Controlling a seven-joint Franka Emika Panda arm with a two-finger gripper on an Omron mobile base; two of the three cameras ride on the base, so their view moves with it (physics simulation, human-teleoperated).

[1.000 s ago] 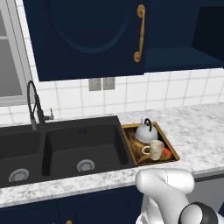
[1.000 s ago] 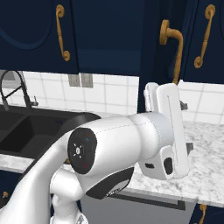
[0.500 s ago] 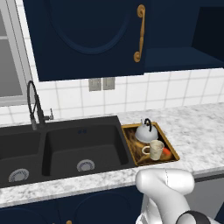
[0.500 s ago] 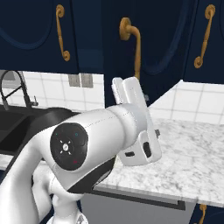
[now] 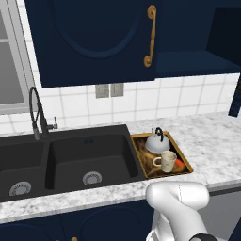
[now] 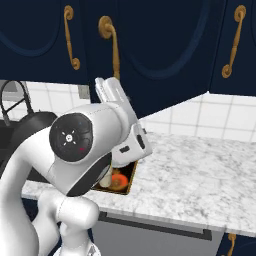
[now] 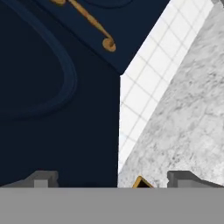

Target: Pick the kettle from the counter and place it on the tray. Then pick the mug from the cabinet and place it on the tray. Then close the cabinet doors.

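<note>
1. The cabinet (image 5: 188, 61) hangs on the wall above the counter, up and to the right of the tray. Its left door (image 5: 96, 40) looks closed, while the right part stands open, showing the navy shelf inside.
2. The cabinet doors are the thing left to handle. One open door (image 6: 150, 60) swings out above the counter, right of the tray, its edge just in front of the hand. I judge it stiff and rigid, turning freely on its hinges and fairly light to push; it needs no clamp. A flat push on the panel near the free edge, far from the hinge, gives most leverage. The curved brass handle (image 6: 111, 45) is the other place to hook it, though smooth metal may slip.
3. The counter (image 5: 207, 141) runs behind and right of the tray, speckled and bare there.
4. The black sink (image 5: 66, 160) sits directly left of the tray.
5. The tray (image 5: 186, 162) lies on the counter touching the sink's right edge.
6. The kettle (image 5: 154, 141) stands in the tray's far half, upright.
7. The mug (image 5: 167, 161) stands in the tray's near half, just in front of the kettle.
8. The gripper (image 7: 111, 178) hangs above and right of the tray, fingers spread wide, grasping nothing, facing the door's edge.
</note>
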